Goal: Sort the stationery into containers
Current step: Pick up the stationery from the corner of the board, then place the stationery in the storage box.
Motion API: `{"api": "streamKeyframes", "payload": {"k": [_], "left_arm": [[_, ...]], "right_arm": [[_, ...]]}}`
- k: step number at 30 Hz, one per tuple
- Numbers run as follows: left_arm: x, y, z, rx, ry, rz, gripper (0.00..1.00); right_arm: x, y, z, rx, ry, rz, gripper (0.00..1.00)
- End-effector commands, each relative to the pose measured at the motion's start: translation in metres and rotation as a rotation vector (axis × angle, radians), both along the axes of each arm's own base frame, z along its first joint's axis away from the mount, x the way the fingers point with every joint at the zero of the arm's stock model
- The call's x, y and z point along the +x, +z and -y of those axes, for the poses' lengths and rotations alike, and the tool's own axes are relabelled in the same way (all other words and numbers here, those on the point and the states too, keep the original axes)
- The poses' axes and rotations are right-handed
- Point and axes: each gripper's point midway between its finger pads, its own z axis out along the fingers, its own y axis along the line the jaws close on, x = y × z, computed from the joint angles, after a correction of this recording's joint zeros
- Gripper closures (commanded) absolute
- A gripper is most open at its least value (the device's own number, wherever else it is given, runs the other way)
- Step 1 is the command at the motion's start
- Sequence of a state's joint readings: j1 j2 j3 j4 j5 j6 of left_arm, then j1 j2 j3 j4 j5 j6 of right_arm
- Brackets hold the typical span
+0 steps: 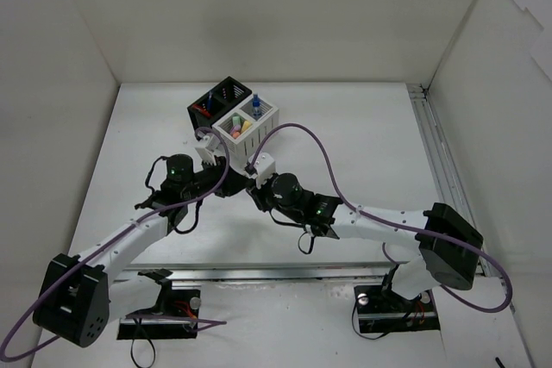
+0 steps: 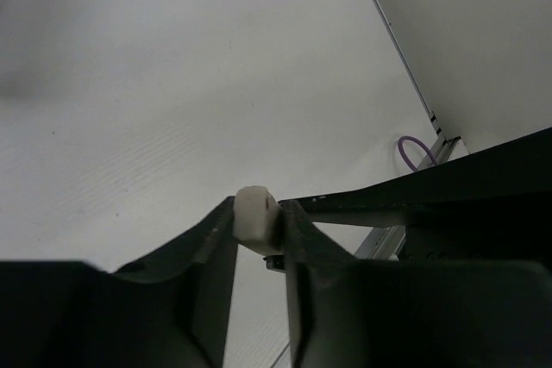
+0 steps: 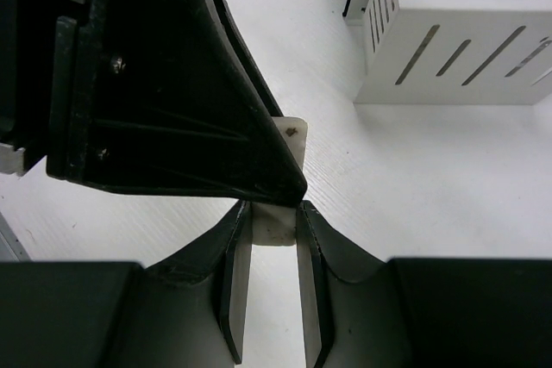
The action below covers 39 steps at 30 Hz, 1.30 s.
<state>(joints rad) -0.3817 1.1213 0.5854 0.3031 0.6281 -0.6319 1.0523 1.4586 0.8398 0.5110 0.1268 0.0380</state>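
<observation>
Left hand (image 2: 258,209) pinches a beige eraser (image 2: 254,227) in a narrow grip above the bench (image 2: 129,127); your right hand (image 3: 274,217) is clamped on a beige eraser (image 3: 293,137) too, near the white box (image 3: 457,58); expect it light, slightly soft and grippy, so take the flat faces mid-length; whether both share one piece you cannot tell, as the left hand's black finger covers its middle.

- The top external camera looks down from above and behind the arm bases (image 1: 73,299), holding the whole table (image 1: 371,152).
- The left wrist camera, close behind its fingers (image 2: 203,265), faces low across the table to a wall (image 2: 483,23).
- The right wrist camera, as close, faces the white box (image 3: 466,49), also in the top view.
- Both wrist views share one eraser (image 2: 255,215).
</observation>
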Motion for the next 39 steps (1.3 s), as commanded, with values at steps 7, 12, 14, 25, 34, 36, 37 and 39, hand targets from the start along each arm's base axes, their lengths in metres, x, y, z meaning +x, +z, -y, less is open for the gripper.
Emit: {"api": "streamKeyframes", "payload": {"k": [7, 12, 14, 25, 34, 36, 37, 39], "left_arm": [[0.012, 0.056, 0.015, -0.067, -0.042, 0.187, 1.0], [0.034, 0.074, -0.003, 0.054, 0.078, 0.227, 1.0], [0.058, 0.102, -0.022, 0.105, 0.173, 0.301, 1.0], [0.212, 0.196, -0.061, 0.264, 0.258, 0.474, 1.0], [0.329, 0.177, -0.066, 0.302, 0.303, 0.431, 1.0], [0.347, 0.165, -0.068, 0.313, 0.331, 0.425, 1.0], [0.353, 0.158, -0.07, 0.324, 0.346, 0.416, 0.99], [0.362, 0.137, -0.075, 0.35, 0.375, 0.379, 0.99]], "right_arm": [[0.014, 0.059, -0.015, 0.17, -0.051, 0.081, 0.84], [0.025, 0.069, 0.012, 0.187, -0.197, 0.092, 0.02], [0.03, 0.071, 0.032, 0.175, -0.271, 0.099, 0.02], [0.075, 0.038, 0.164, 0.004, -0.72, -0.002, 0.02], [0.107, 0.035, 0.229, 0.065, -0.868, -0.102, 0.02], [0.111, 0.034, 0.242, 0.074, -0.895, -0.115, 0.02], [0.112, 0.034, 0.244, 0.079, -0.893, -0.121, 0.02], [0.115, 0.033, 0.255, 0.088, -0.924, -0.128, 0.02]]}}
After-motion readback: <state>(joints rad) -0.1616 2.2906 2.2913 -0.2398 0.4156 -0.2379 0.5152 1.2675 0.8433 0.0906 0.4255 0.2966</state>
